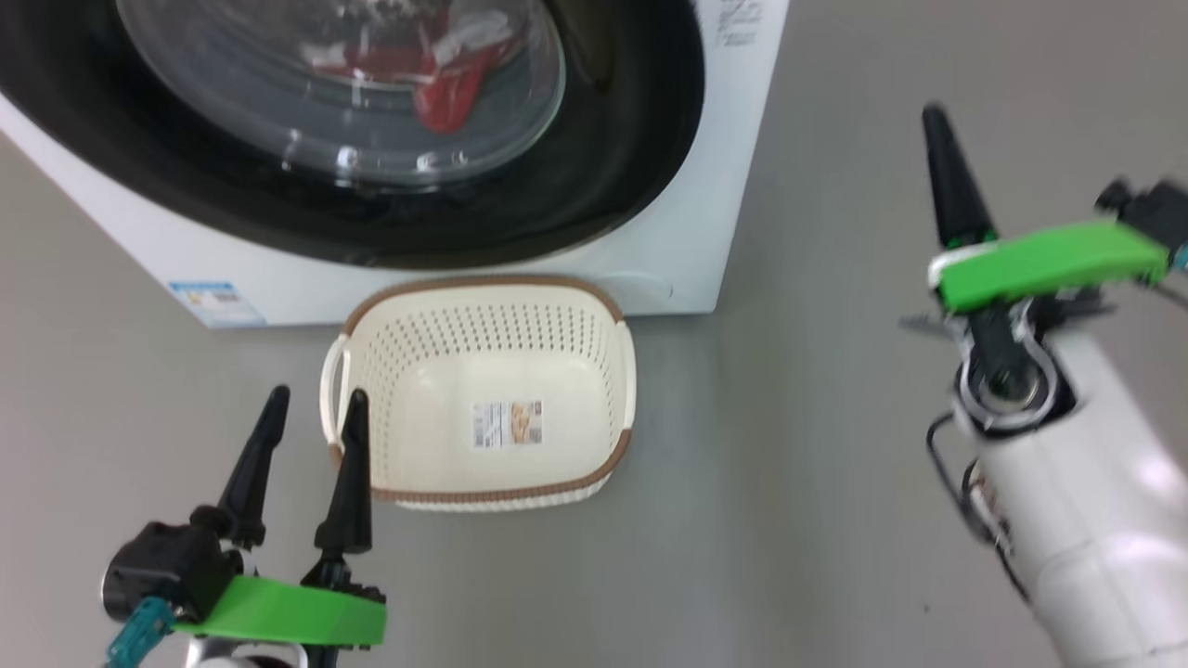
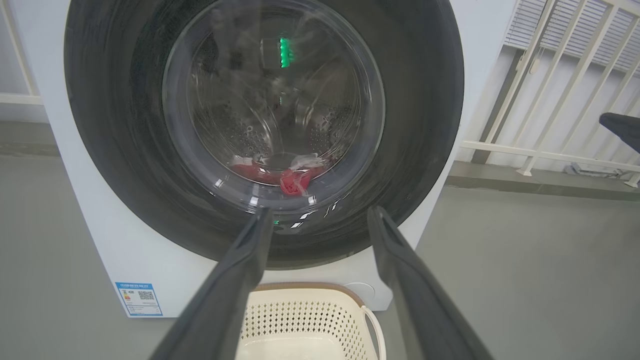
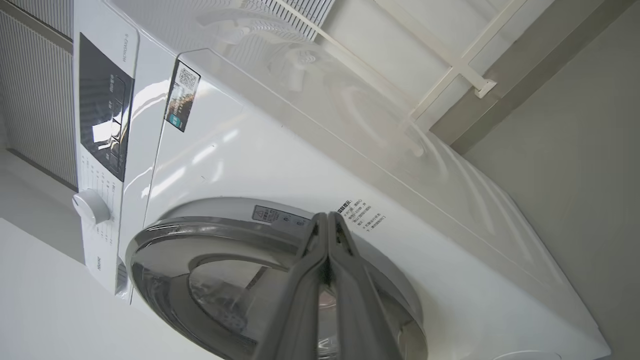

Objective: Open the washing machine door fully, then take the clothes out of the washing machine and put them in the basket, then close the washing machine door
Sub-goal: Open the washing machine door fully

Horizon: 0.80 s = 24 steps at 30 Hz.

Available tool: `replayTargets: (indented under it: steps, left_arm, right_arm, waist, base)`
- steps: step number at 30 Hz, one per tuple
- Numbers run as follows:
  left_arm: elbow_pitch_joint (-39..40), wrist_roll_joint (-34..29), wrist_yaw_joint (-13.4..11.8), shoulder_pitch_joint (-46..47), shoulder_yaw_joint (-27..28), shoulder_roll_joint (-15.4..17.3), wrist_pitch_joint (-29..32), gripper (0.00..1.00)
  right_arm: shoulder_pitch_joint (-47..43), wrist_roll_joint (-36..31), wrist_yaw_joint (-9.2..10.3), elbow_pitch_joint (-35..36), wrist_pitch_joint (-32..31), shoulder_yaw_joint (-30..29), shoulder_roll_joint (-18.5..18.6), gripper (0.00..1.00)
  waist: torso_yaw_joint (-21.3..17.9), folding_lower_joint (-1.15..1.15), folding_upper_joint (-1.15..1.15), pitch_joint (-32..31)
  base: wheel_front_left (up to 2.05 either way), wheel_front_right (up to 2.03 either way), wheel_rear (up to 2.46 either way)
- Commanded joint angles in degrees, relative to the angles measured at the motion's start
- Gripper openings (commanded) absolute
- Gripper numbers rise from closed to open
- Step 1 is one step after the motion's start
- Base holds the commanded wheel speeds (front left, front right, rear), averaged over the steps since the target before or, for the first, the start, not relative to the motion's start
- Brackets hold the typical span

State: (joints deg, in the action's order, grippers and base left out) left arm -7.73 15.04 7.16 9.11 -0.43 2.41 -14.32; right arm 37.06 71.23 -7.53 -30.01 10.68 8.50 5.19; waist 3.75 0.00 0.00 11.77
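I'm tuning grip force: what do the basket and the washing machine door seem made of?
The basket: moulded cream plastic, matte, by its punched holes and woven-look brown rim. The washing machine door: glossy black ring, probably plastic, around a clear, reflective bowl, likely glass.

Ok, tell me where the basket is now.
In the head view the basket sits on the floor before the washing machine, with the left gripper by its left rim.
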Motion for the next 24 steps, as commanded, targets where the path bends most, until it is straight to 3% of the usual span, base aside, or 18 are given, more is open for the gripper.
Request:
replayTargets:
  steps: [1,10,24]
  left_arm:
    - [2.2,-0.1,0.3,2.4,1.2,0.9,-0.7,1.00]
    - [5.0,1.1,0.3,5.3,-0.5,1.0,-0.7,1.00]
    - [5.1,1.2,0.3,8.1,-1.5,1.1,-0.7,1.00]
  right_arm:
    - [3.8,3.5,0.04,1.1,-2.5,1.5,0.4,0.00]
    - [14.5,14.3,0.04,-1.4,-15.2,1.8,2.2,0.00]
    - [29.3,20.9,0.04,-10.8,-30.4,1.7,4.2,0.00]
  waist:
    - [2.7,0.00,0.00,4.5]
    - [4.7,0.00,0.00,9.8]
    - [7.1,0.00,0.00,16.1]
  base:
    - [0.00,0.00,0.00]
    - [0.00,0.00,0.00]
    - [0.00,0.00,0.00]
